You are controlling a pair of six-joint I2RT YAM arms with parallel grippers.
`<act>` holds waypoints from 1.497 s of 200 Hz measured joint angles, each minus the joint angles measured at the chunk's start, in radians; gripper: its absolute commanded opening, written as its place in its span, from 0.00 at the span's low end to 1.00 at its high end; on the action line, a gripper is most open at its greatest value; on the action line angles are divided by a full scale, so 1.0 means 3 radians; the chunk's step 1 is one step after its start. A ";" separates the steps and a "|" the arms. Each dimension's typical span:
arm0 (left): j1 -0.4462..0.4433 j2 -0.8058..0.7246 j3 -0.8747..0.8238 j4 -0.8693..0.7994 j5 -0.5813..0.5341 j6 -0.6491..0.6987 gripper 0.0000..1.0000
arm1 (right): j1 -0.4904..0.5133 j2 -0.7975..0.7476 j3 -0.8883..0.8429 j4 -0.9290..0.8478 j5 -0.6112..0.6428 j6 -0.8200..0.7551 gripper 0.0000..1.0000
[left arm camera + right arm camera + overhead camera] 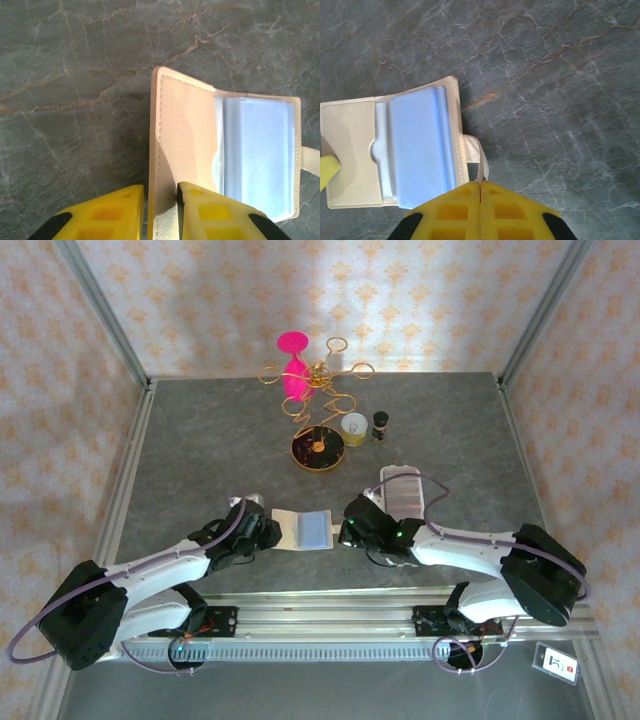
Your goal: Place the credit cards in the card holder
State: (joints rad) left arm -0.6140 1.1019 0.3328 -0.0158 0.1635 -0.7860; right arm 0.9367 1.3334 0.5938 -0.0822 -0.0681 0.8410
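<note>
On my left, the left gripper [161, 205] straddles the outer edge of the card holder [182, 135], the beige flap running up between its yellow fingers. The holder lies open on the grey table [200, 440], at the near edge between the two arms. I judge it light and floppy: soft leather-look covers that will fold or slide unless one side is pinned, so the stitched outer edge of the flap looks the sensible place to hold. On the right half of the holder lies a blue card [257, 155] under or against a clear sleeve; it looks thin, stiff and slick, best taken by a short edge. The right wrist view shows layered blue edges there, so it may be more than one card; I cannot tell. That view also gives me the snap tab [474, 155] curling off the holder's right side, which the left wrist view cuts off at the frame. The right gripper [480, 192] has its fingers pressed together right at the tab's end; whether they nip it I cannot tell. The top view adds the white ridged tray [405, 492] just behind the right gripper.
</note>
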 measured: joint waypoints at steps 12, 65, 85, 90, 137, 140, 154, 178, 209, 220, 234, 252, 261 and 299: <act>0.0000 0.0000 -0.0037 0.0018 0.0038 -0.0006 0.24 | 0.0000 0.0005 0.0000 -0.0037 0.0005 -0.0010 0.08; 0.0000 0.0000 -0.0072 0.0132 0.0140 0.0005 0.17 | -0.0006 0.0003 0.0175 -0.0441 0.0066 -0.0137 0.29; 0.0000 0.0000 -0.0075 0.0170 0.0196 0.0008 0.16 | -0.0006 -0.0022 0.0387 -0.0682 0.0100 -0.0211 0.35; 0.0000 0.0000 -0.0075 0.0184 0.0216 0.0006 0.16 | -0.0006 -0.0041 0.0434 -0.0722 0.0104 -0.0235 0.36; 0.0000 -0.0047 -0.0160 0.0296 0.0343 0.0006 0.15 | 0.0206 -0.0108 0.0809 -0.0837 -0.0025 -0.0289 0.40; 0.0000 -0.0058 -0.0164 0.0296 0.0347 0.0006 0.15 | 0.0237 -0.0090 0.0838 -0.0833 -0.0037 -0.0287 0.40; 0.0000 -0.0106 -0.0178 0.0305 0.0371 0.0006 0.15 | 0.0357 0.0024 0.0945 -0.0779 -0.0076 -0.0284 0.41; 0.0000 -0.0130 -0.0201 0.0315 0.0392 0.0004 0.12 | 0.0429 0.0292 0.0987 -0.0676 -0.0122 -0.0254 0.41; 0.0000 -0.0168 -0.0216 0.0326 0.0392 -0.0006 0.12 | 0.0431 0.0632 0.0964 -0.0632 -0.0108 -0.0211 0.41; 0.0000 -0.0188 -0.0226 0.0331 0.0392 -0.0006 0.12 | 0.0431 0.0710 0.0964 -0.0627 -0.0097 -0.0203 0.41; 0.0000 -0.0207 -0.0229 0.0331 0.0392 -0.0006 0.12 | 0.0431 0.0801 0.0964 -0.0626 -0.0074 -0.0188 0.41; 0.0000 -0.0212 -0.0229 0.0334 0.0392 -0.0006 0.12 | 0.0431 0.0896 0.0964 -0.0623 -0.0046 -0.0187 0.41; 0.0000 -0.0212 -0.0229 0.0336 0.0393 -0.0006 0.11 | 0.0431 0.0933 0.0964 -0.0622 -0.0045 -0.0186 0.41; 0.0000 -0.0181 -0.0229 0.0387 0.0406 -0.0008 0.10 | 0.0431 0.1038 0.0964 -0.0585 -0.0029 -0.0184 0.41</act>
State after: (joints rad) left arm -0.6140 1.0477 0.2642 0.1001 0.2852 -0.7883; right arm 1.0660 1.6447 0.8829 -0.2577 -0.0769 0.7856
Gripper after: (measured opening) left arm 0.102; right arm 0.412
